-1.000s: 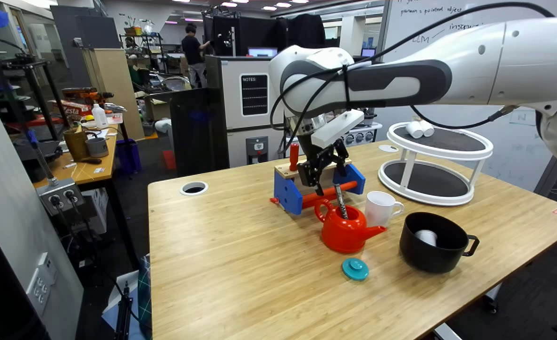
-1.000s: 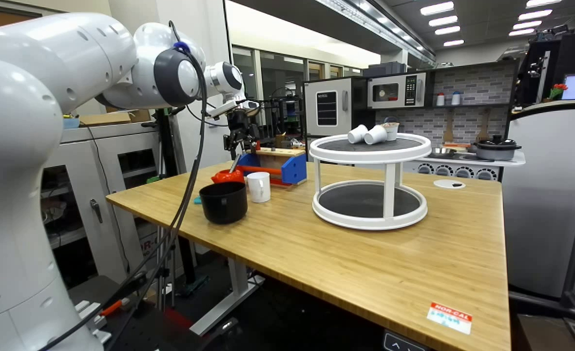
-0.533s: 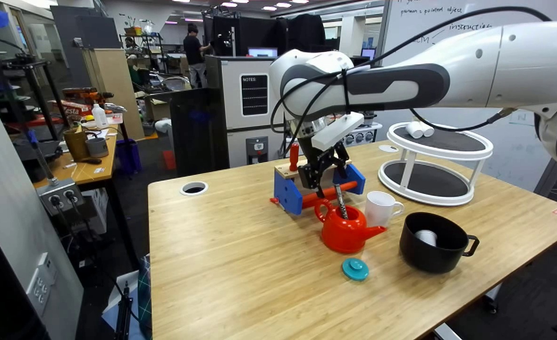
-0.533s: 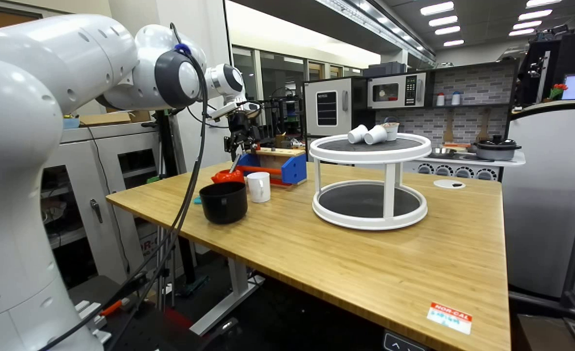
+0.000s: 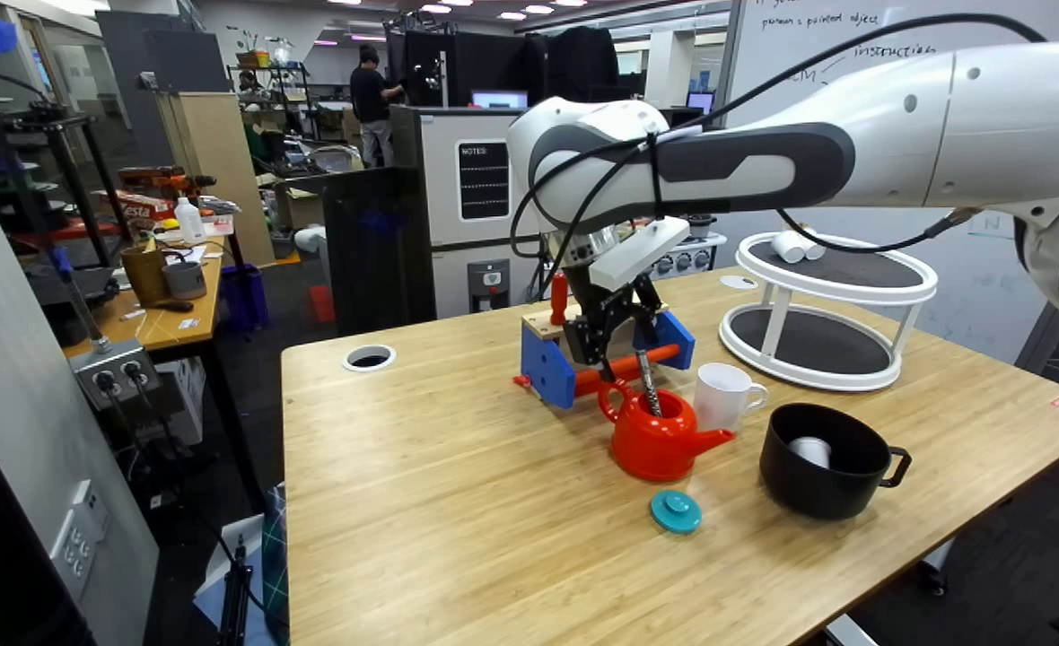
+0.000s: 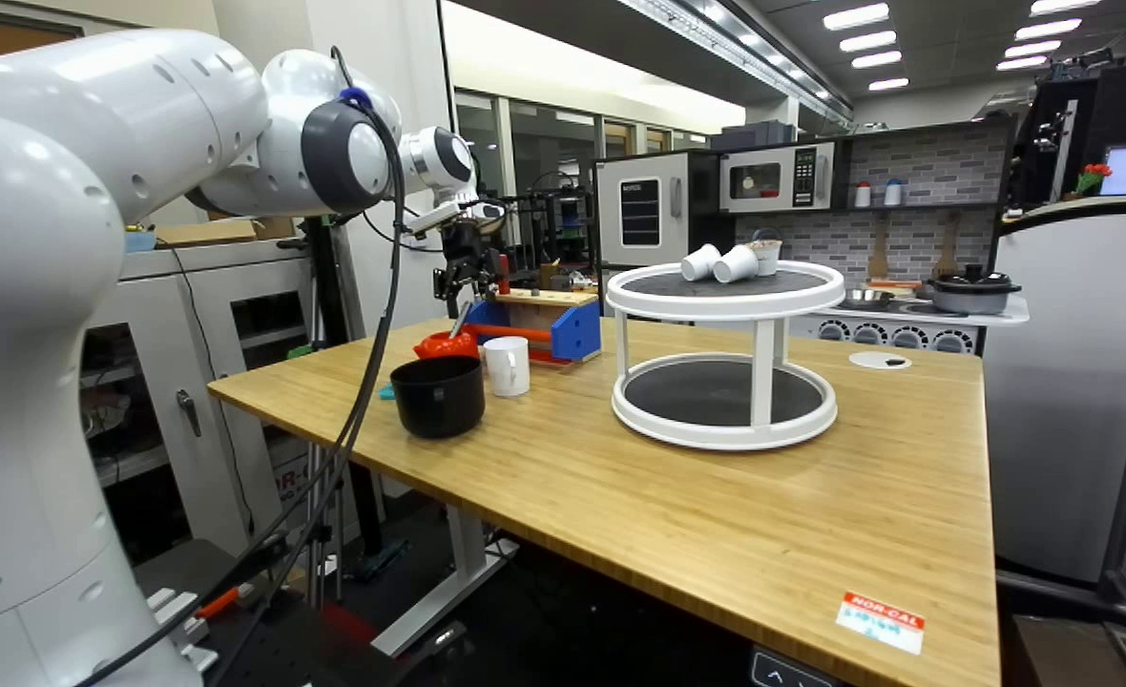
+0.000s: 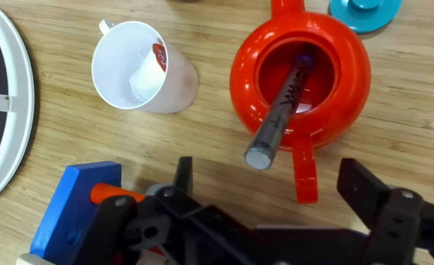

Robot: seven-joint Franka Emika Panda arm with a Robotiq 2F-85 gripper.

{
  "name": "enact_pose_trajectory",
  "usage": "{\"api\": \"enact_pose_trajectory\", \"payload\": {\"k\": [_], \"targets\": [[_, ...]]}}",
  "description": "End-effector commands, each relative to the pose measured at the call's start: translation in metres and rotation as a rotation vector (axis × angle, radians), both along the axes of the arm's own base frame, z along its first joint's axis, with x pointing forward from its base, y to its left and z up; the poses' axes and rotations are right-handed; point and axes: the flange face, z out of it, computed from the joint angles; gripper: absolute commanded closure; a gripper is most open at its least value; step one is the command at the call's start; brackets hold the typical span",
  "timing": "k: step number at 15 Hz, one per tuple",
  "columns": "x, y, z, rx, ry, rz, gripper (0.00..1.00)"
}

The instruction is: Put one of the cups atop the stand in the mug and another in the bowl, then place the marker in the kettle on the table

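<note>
The marker (image 7: 279, 110), grey along its barrel with a blue lower end, leans in the mouth of the red kettle (image 7: 351, 73). Its upper end pokes out above the kettle's handle side. Open and holding nothing, my gripper (image 7: 266, 175) hangs above that handle, fingers well apart on either side. Inside the white mug (image 7: 182, 81) lies a small white cup (image 7: 147, 77) with a red print. Another white cup (image 5: 810, 451) is in the black bowl (image 5: 821, 498). On the stand (image 6: 725, 303), two more cups (image 6: 737, 263) lie on their sides.
A blue block rack (image 5: 547, 366) with red rods stands right behind the kettle, close under my gripper. The teal lid (image 5: 676, 511) lies on the table in front of the kettle. The table edge (image 6: 620, 558) runs past the bowl.
My gripper has come down slightly and shifted a little to the left in both exterior views. The marker, kettle, mug, bowl and cups have stayed where they were.
</note>
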Motion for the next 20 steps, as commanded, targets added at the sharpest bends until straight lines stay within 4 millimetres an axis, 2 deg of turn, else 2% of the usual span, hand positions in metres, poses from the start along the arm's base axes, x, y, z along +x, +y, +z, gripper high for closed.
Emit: {"api": "enact_pose_trajectory", "payload": {"k": [1, 12, 13, 14, 20], "targets": [[-0.004, -0.001, 0.0, 0.002, 0.028, -0.017, 0.0], [-0.01, -0.012, -0.001, -0.034, 0.076, -0.065, 0.0], [-0.01, -0.013, -0.001, -0.033, 0.08, -0.067, 0.25], [-0.01, -0.013, -0.001, -0.031, 0.083, -0.068, 0.28], [-0.011, -0.017, -0.002, -0.035, 0.099, -0.073, 0.7]]}}
